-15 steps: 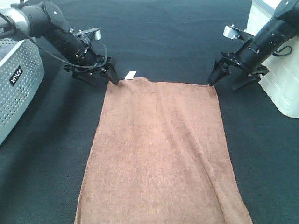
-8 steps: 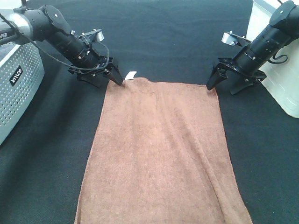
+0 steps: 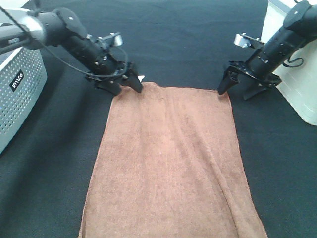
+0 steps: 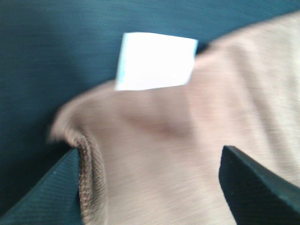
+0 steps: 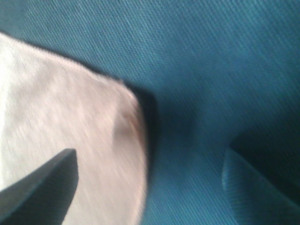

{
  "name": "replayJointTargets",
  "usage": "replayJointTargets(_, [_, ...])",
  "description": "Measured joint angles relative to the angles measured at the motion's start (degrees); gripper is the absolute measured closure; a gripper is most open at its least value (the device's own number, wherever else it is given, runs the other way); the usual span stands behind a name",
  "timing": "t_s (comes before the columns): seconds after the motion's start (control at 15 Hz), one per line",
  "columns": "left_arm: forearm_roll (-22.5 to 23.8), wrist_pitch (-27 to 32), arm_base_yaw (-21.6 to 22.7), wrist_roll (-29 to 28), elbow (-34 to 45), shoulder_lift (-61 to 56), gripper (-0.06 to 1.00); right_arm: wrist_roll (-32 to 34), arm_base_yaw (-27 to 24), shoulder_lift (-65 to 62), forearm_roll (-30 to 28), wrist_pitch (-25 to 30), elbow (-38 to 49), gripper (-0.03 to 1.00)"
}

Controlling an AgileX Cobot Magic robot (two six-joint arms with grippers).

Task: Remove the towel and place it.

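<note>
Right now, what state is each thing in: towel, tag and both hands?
towel: spread flat on the black table cover, not lifted, tagged corner slightly rumpled.
white tag: lying flat beyond the towel's edge.
left hand: open, straddling the tagged corner.
right hand: open, one finger over the other far corner.

The towel [image 3: 168, 158] is plush, matt brown cloth with a smooth white tag [image 4: 156, 61]; the table cover [image 3: 188, 34] is dark, matt, ribbed weave.

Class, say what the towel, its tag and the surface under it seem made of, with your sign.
Towel: soft plush cloth, probably microfibre; matt fuzzy nap, corded hem.
Tag: smooth white fabric or paper; cannot tell which.
Surface: dark woven cloth; fine diagonal weave shows close up.
</note>
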Motion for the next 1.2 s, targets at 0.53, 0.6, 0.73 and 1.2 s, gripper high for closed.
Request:
replayJointTargets(0.53, [0.8,-1.5,-1.8,-5.2,0.0,0.2,0.31,0.6,6.6,0.5,-4.2,-6.5,0.0,0.45])
replayJointTargets(0.6, [1.7,-1.3,-1.8,-5.3,0.0,0.3,0.37,0.6,6.6,0.5,-5.7,-6.9,0.0,0.59])
replayJointTargets(0.73, [4.2,-0.8,-1.8,-5.4,0.0,0.3,0.54,0.7,6.6,0.7,-6.5,-7.2,0.0,0.84])
replayJointTargets(1.2, [12.2,-0.7,-2.3,-4.3,0.0,0.1,0.94,1.3,6.8,0.7,-9.9,-8.7,0.0,0.97])
